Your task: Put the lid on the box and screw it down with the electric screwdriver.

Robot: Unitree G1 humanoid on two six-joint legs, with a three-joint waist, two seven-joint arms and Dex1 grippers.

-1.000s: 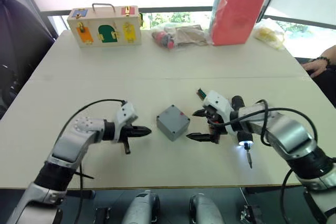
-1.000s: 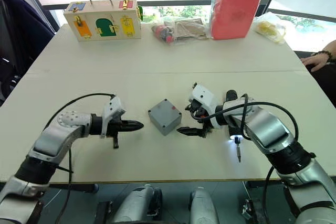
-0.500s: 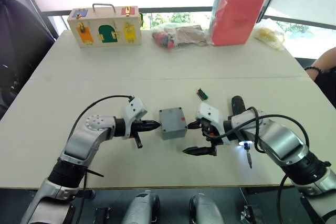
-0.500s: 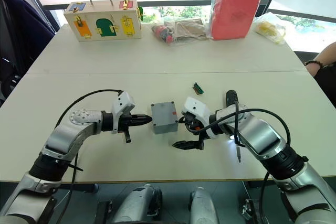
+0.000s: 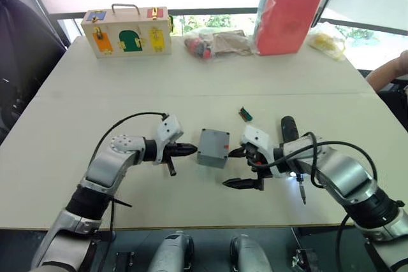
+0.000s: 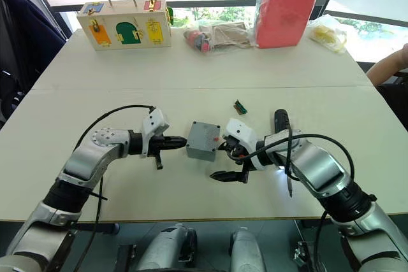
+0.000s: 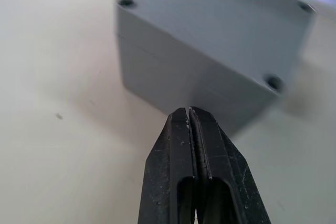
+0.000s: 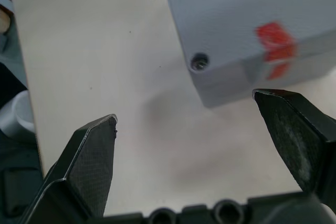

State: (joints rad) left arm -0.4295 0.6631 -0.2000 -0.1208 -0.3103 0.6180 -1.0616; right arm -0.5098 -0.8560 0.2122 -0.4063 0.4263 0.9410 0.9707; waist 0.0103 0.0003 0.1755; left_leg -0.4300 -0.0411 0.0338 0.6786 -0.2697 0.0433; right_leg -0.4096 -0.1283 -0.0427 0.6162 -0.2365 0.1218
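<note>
Left eye view sets out the pale counter with the box near its middle, the lid already seated on top, and both arms reaching in from opposite sides. The left pincer, its fingers pressed together into one point, touches the box's near side wall, which looks like bracing or nudging rather than grasping. The right pincer stands spread wide just beside the opposite wall, holding nothing; the electric screwdriver lies on the counter under the right forearm, its tip light glowing, so I judge the screwing step is not yet begun. A small green block lies apart behind them, and a wooden case and a red bag sit at the far edge. Right eye view repeats this, with a person's arm at the far right side. Left wrist view adds what the head cannot: the closed fingertips meet the wall just below the seam between lid and box, and dark corner screw holes show in the lid. Right wrist view shows the red mark on the side wall, another corner hole, and the two fingertips wide apart, one of them close under the box's corner.
</note>
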